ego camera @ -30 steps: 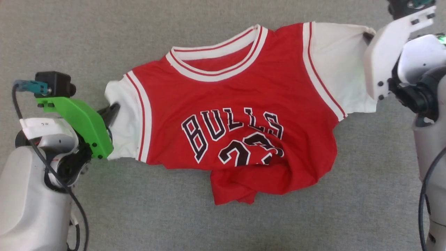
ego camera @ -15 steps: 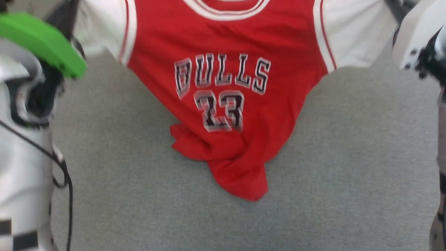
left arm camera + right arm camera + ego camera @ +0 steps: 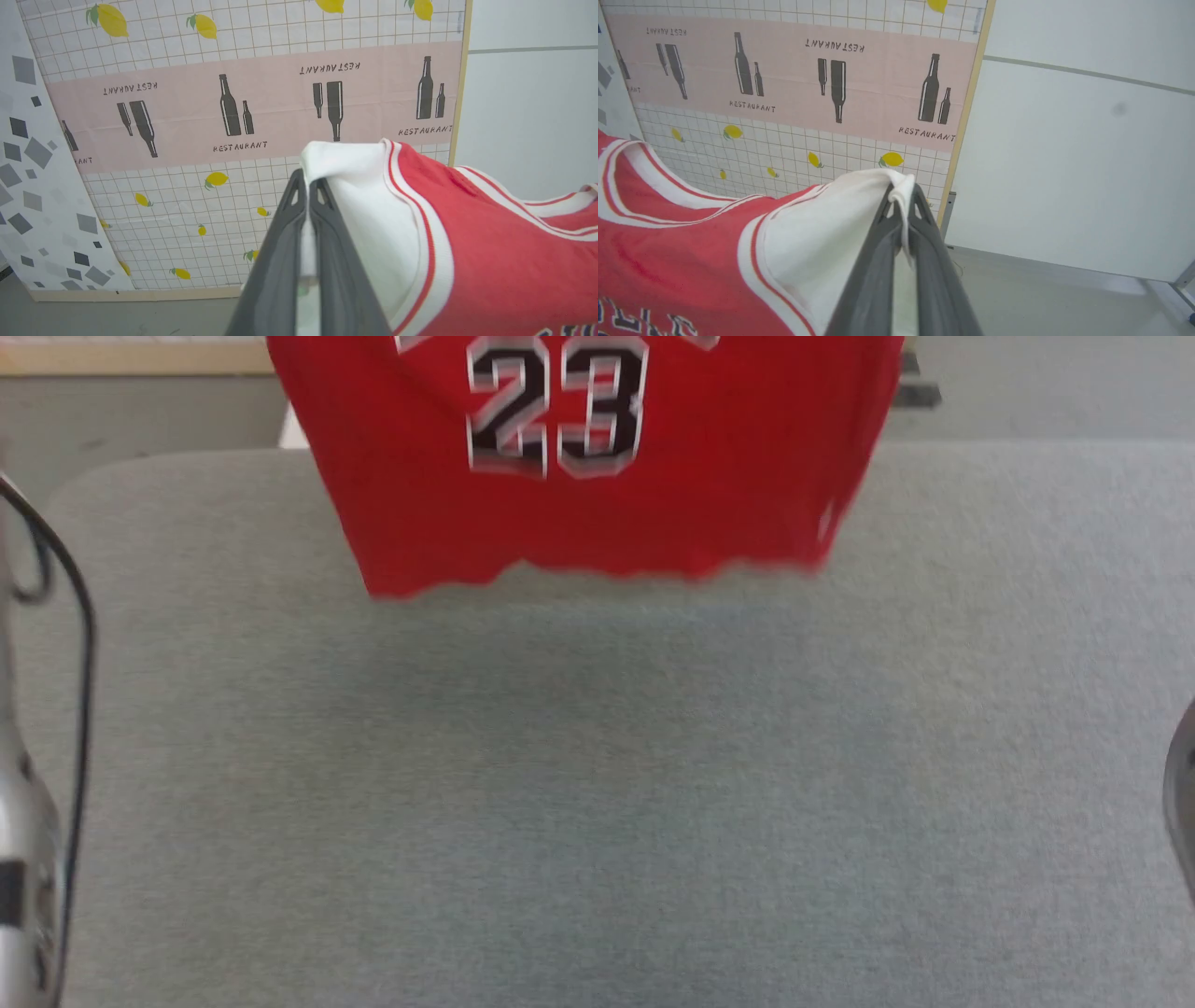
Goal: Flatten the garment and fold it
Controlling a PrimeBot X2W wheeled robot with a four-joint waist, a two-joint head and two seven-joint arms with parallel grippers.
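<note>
Head view: garment [image 3: 597, 513] hanging up front over grey table [image 3: 597, 803], number 23 facing camera, hem low near the far part of the surface; contact hard to tell. Left wrist view: left gripper [image 3: 308, 179] clamped tight on the outer end of the white sleeve. Right wrist view: right gripper [image 3: 904, 189] likewise pinching the outer end of the other white sleeve.

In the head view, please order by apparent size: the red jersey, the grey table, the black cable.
Largest: grey table.
Then: red jersey, cut off by the top edge.
Smallest: black cable, a thin line at left.
</note>
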